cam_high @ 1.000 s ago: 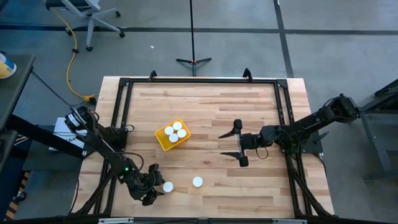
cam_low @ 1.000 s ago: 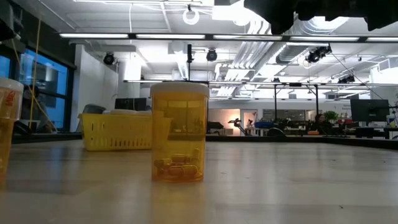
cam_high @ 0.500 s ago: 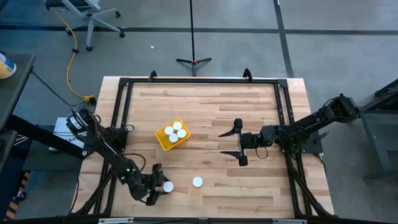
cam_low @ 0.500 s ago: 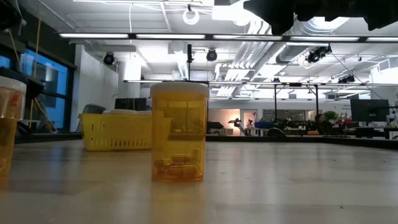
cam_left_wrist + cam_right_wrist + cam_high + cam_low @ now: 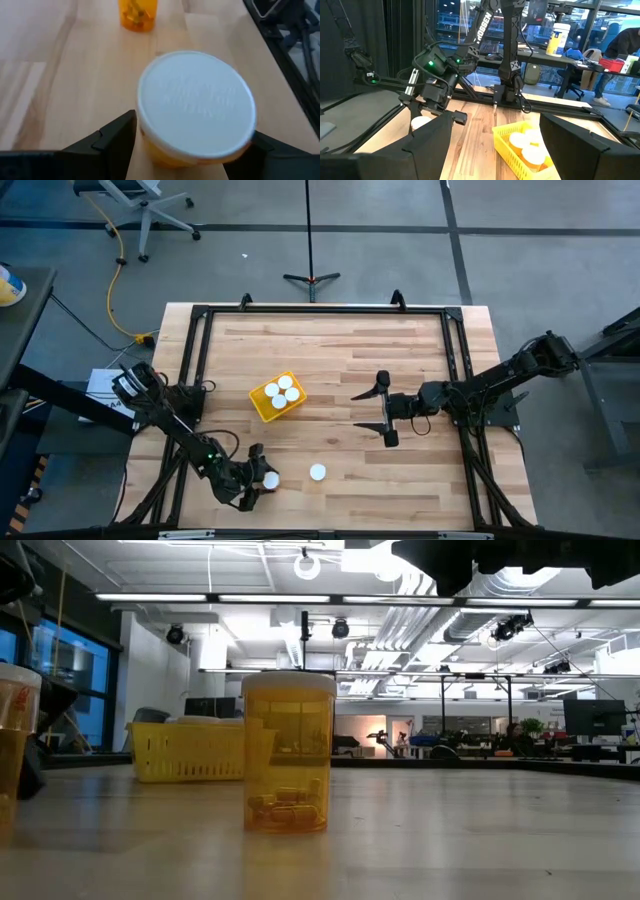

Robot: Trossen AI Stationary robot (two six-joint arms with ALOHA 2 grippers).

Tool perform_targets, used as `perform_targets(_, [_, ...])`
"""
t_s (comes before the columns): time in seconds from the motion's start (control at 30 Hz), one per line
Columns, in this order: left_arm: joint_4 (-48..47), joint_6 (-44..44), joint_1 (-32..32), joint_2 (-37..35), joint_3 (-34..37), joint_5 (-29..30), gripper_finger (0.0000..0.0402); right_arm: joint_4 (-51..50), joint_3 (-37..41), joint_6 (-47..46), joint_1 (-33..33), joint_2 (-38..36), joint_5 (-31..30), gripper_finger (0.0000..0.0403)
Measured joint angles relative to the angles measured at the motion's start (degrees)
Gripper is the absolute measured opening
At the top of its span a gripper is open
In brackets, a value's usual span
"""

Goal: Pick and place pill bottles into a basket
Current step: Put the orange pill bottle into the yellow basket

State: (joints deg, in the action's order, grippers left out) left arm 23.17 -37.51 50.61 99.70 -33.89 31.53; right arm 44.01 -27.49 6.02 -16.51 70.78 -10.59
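Near the table's front edge, below the yellow basket, the left gripper straddles a white-capped pill bottle with spread fingers, a light, rigid, probably slick cylinder best pinched below the cap, while the right gripper waits agape right of the basket.

The desk is of light wooden planks with a black metal frame along its edges. On it stands the yellow basket, left of the middle and turned a little; four white caps show inside it. Near the front edge stand two pill bottles: one bottle stands free, the other bottle is to its left, between the fingers of the left pincer.
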Motion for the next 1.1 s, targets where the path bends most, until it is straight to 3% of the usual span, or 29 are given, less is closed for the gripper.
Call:
perform_targets(0.3, [-0.1,0.4,0.0,0.0,0.0,2.1,0.0282,0.0,0.0,0.0,0.0,0.0,0.0,0.0293])
perform_targets(0.6, [-0.1,1.7,0.0,0.0,0.0,2.0,0.0194,0.0,0.0,0.0,0.0,0.0,0.0,0.0293])
perform_targets(0.87, [-0.4,1.6,0.0,-0.4,0.0,2.3,0.0214,0.0,0.0,0.0,0.0,0.0,0.0,0.0293])
perform_targets(1.1, [-5.3,2.5,-2.1,-6.7,0.0,3.8,0.021,0.1,0.0,0.0,0.0,0.0,-1.0,0.0293])
